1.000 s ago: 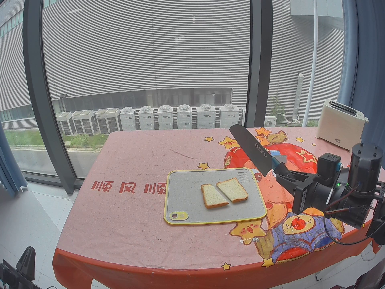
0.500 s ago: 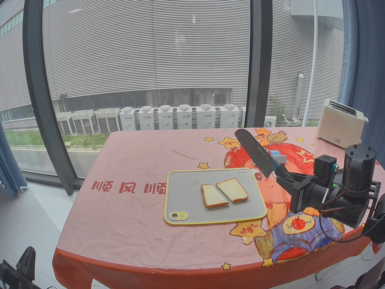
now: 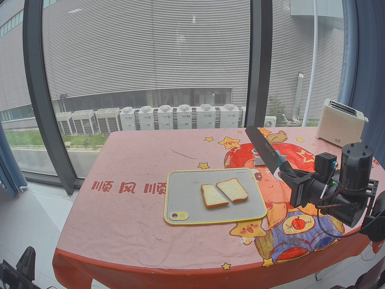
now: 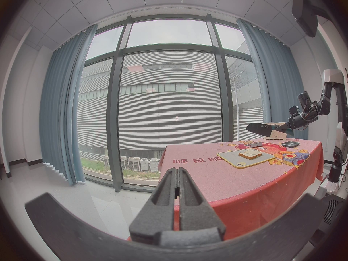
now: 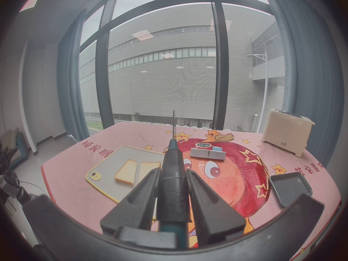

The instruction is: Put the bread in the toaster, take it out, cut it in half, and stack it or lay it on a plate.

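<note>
Right wrist view: what have your jaws got?
— Your right gripper (image 5: 172, 174) is clamped on the knife (image 5: 173, 154) handle, blade raised and pointing away. Your left gripper (image 4: 177, 178) is closed on nothing, well off the table (image 3: 132, 221).
— And the bread (image 3: 233, 190)?
— Two halves side by side on the cutting board (image 3: 186, 193), left of the jaws. Cutting looks done, so you likely park the knife on its rest (image 5: 207, 153) just right of the blade, then carry halves to the plate (image 5: 290, 187) on the side of the toaster (image 3: 341, 124).

We see a grey board (image 3: 184, 193), yellow-rimmed; pale bread (image 3: 232, 190), brown crust; black knife (image 3: 262, 147); cream toaster (image 3: 340, 124); pink cloth (image 3: 132, 221) with yellow stars.
</note>
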Tool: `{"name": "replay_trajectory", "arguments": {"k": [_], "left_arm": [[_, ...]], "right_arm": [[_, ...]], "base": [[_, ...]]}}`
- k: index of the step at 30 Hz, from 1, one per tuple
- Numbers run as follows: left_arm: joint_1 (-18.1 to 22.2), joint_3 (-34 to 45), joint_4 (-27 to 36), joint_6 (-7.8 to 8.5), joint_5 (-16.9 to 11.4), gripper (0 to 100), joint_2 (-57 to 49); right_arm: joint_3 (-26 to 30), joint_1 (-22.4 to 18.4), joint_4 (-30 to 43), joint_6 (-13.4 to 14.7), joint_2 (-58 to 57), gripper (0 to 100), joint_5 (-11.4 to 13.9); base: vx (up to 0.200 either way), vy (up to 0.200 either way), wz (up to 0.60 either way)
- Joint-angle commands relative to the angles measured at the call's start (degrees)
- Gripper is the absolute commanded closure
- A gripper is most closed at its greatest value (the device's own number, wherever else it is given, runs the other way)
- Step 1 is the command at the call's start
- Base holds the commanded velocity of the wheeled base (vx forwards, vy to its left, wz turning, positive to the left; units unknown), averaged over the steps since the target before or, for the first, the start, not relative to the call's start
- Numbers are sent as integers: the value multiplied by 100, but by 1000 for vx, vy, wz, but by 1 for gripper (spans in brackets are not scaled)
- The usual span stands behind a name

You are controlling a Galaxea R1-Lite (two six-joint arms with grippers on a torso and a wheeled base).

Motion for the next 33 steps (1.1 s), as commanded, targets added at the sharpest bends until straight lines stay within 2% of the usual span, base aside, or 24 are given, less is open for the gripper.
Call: {"name": "replay_trajectory", "arguments": {"k": [1,5,13,17,33], "left_arm": [[-9,101,0,8,1,100,-73],[0,101,0,-1,1,100,-73],[0,101,0,-1,1,100,-73],[0,101,0,-1,1,100,-73],[0,101,0,-1,1,100,-73]], "right_arm": [[-120,13,-1,227,132,100,-164],[-261,5,-1,403,273,100,-348],[-331,-189,-1,412,466,100,-348],[-314,-426,-1,403,589,100,-278],[-349,-839,61,350,308,100,12]], "base": [[0,0,0],[0,0,0],[0,0,0],[0,0,0],[0,0,0]]}}
